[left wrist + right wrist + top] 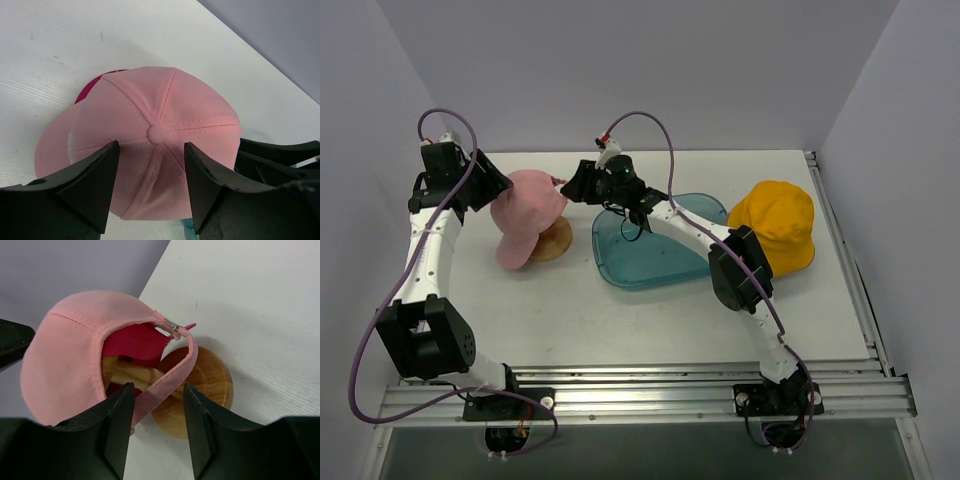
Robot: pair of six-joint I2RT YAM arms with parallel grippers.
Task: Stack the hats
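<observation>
The pale pink hat [528, 212] sits over a magenta hat on the wooden stand [554, 241] at the back left. In the left wrist view the pink hat [155, 120] fills the middle, with a magenta edge [90, 88] showing beneath it. My left gripper [151, 145] is open, jaws apart over the crown's near side; it is at the hat's left in the top view [503, 190]. My right gripper [158, 387] is open above the hat's back strap [172, 372], and at the hat's right in the top view [572, 184]. The yellow-orange hat [778, 226] lies at the right. The grey hat is out of view.
A translucent teal tray [645, 256] lies mid-table under the right arm. The stand's wooden disc base [212, 385] shows beside the strap. Grey walls close in the back and both sides, and a metal rail runs along the near and right edges.
</observation>
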